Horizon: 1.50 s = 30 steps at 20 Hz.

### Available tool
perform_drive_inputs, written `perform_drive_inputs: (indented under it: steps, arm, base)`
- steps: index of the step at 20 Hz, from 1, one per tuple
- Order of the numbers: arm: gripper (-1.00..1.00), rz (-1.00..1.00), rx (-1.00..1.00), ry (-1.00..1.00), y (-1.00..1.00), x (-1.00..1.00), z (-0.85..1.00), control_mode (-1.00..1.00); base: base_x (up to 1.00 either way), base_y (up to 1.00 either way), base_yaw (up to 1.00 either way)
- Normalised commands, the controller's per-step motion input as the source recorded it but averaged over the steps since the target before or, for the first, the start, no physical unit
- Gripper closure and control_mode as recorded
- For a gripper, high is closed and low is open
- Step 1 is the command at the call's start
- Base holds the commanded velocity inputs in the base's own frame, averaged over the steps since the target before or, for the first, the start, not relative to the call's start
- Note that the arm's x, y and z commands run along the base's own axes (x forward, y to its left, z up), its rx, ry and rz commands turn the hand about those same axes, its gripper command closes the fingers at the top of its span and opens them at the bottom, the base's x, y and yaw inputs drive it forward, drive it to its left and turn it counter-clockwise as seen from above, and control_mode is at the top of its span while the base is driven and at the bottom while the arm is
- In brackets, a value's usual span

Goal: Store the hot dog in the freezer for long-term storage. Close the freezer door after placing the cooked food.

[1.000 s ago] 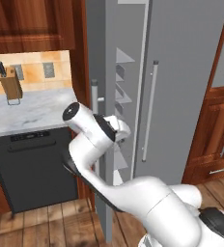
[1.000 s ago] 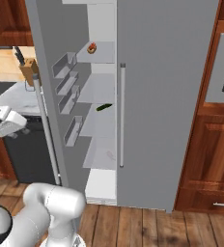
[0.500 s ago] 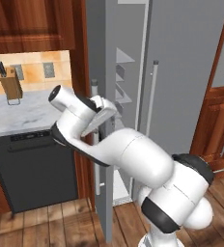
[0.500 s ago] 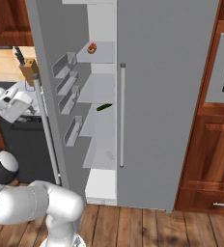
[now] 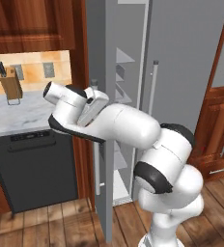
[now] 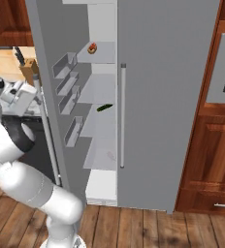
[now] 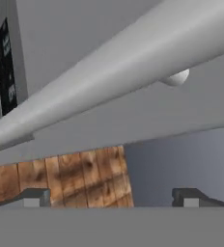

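The hot dog lies on an upper shelf inside the freezer. The freezer door stands wide open, its clear inner bins facing the shelves. My gripper is on the door's outer side, close to the top of its long bar handle. In the hand view the handle crosses diagonally just ahead of the gripper, beside the dark dispenser panel. The jaws stand open with nothing between them.
A dark dishwasher sits under the marble counter left of the door, with a knife block on it. A small green item lies on a middle freezer shelf. The plain grey door is shut; wooden cabinets stand to the right.
The arm has swung left, carrying the hand from in front of the door's edge round to its outer side near the handle. The jaws stayed open.
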Motion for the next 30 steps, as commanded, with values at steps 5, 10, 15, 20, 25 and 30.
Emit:
perform_drive_inputs:
  steps: [5,10,15,20,25,30]
  arm:
    - [-1.0,0.0,-0.12,-0.01,0.0,0.46,0.0,-1.0]
    - [-1.0,0.0,-0.13,0.0,0.0,0.52,0.0,-1.0]
    - [-1.0,0.01,-0.09,0.0,-0.03,0.61,0.0,-1.0]
    - [-1.0,0.06,0.0,0.0,-0.76,0.48,0.0,-1.0]
    - [-1.0,0.12,0.06,0.0,-1.0,0.4,0.01,-1.0]
    - [-1.0,0.12,0.2,0.0,-1.0,0.19,0.08,-1.0]
  base:
    - [0.0,0.0,0.0]
    - [0.0,0.0,0.0]
    - [0.0,0.0,0.0]
    - [0.0,0.0,0.0]
    - [0.0,0.0,0.0]
    - [0.0,0.0,0.0]
